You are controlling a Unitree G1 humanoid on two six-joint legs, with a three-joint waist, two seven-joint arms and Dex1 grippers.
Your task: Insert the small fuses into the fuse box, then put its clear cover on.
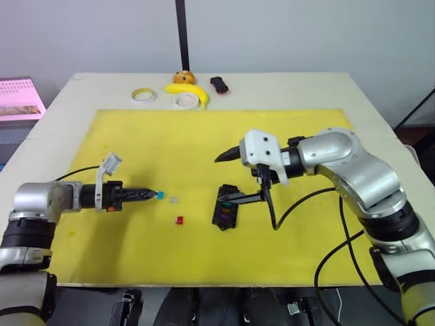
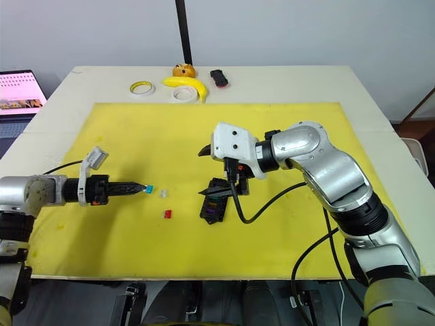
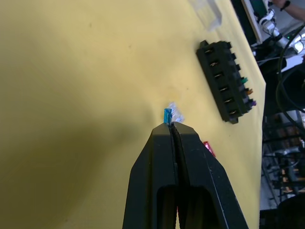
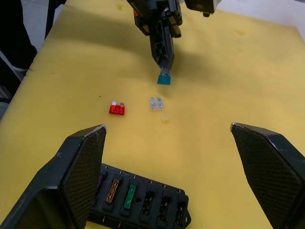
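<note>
Pinched between the closed left fingers (image 1: 151, 194), the teal fuse (image 1: 160, 195) hangs over the yellow mat (image 1: 136, 136) beside the grey-clear fuse (image 1: 174, 200) and red fuse (image 1: 179, 220), while the right fingers (image 4: 167, 157) spread wide, empty, above the fuse box (image 1: 224, 207) holding three fuses.

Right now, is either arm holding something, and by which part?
The left gripper pinches the tiny teal plastic blade fuse by its metal prongs. The right gripper is open, holding nothing.
</note>
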